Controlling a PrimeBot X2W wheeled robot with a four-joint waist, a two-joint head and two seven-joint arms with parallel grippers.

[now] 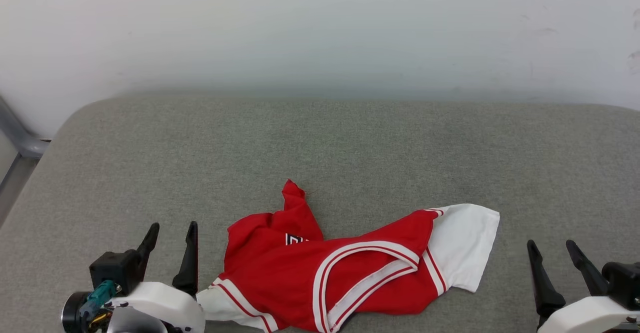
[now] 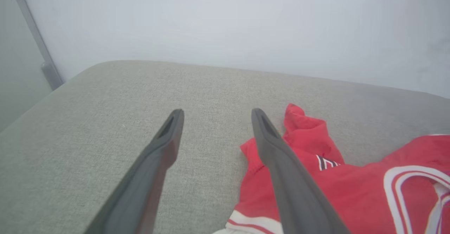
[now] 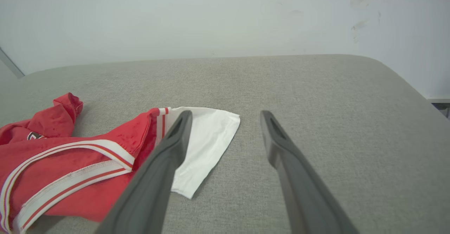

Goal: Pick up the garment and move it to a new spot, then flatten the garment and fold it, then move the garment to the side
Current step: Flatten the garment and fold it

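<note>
Grey bench (image 1: pixel 350 138), pale wall. Garment (image 1: pixel 295 278) lies crumpled between my claws, long axis left-right. It sits just right of my left claw (image 1: pixel 173 226), farther from right claw (image 1: pixel 550 244). Both claws spread apart, empty.

The garment (image 1: pixel 280 278) is cut off by the head view's bottom edge, its lettering (image 1: pixel 295 239) mostly hidden in a fold and one white sleeve (image 1: pixel 216 307) partly hidden behind the left hand (image 1: pixel 173 226).

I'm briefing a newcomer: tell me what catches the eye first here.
The crumpled red jersey with white sleeves stands out first, bunched near the front of the grey cushioned surface. On either side of it, the left gripper and the right gripper are open and hold nothing.
</note>
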